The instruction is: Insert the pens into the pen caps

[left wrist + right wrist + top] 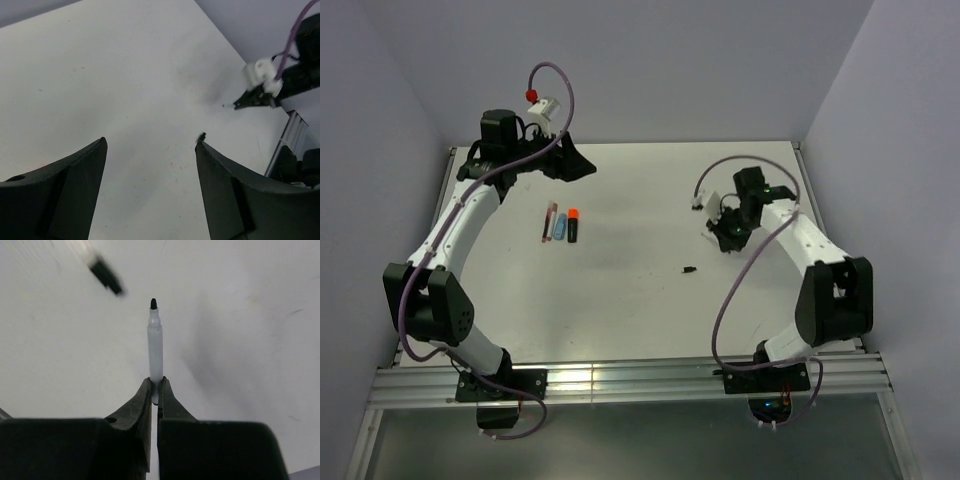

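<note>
- Right pincer (155,385) is clamped tight on a white pen (155,347). Its two fingers pinch the pen's rear end, and the barrel sticks straight out ahead of them.
- That pen's black tip shows at the far end, pointing away from the wrist and over the table (640,320).
- From the right wrist, a black cap (106,275) lies on the table beyond the tip and off to its left, clear of the pen. It looks blurred there.
- From above, the same cap (689,269) sits alone near the middle of the table. It is near the right pincer (725,232), on its left and nearer the bases.
- Left pincer (151,141) stands wide open with only bare table showing between its fingers (75,175).
- From above, the left pincer (568,163) hangs over the far left part of the table.
- Four more lie side by side on the left half, nearer the bases than the left pincer: two reddish pens (549,222), a blue marker (560,224) and a black marker (572,230) with an orange end.
- Those four are well apart from the right pincer and from the cap.
</note>
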Motion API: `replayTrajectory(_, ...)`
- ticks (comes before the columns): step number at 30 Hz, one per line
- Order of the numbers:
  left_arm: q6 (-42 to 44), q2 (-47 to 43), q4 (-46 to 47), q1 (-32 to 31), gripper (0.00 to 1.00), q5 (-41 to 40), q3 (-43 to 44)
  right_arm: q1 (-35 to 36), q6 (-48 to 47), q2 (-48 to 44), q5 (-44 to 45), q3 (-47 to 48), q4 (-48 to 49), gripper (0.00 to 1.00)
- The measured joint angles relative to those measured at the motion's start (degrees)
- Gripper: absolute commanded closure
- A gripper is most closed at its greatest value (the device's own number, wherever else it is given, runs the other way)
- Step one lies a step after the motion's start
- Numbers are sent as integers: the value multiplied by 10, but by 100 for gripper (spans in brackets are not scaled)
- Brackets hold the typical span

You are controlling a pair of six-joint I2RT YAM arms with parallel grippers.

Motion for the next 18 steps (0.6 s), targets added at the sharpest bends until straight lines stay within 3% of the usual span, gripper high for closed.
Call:
replayTrajectory(3,-48,-38,52,-10,19,16,-59,-13,39,-56,-87,82,-14,100)
replayTrajectory(9,-192,-102,215,-66,1,42,-184,4,169,-110,-286,170,14,100)
replayTrajectory(13,-264,-110,279,-104,0,44,-208,32,283,-109,-367,146,85,100)
replayTrajectory(18,-313,-110,323,-147,7,35,-208,70,380,-109,-406,121,148,100)
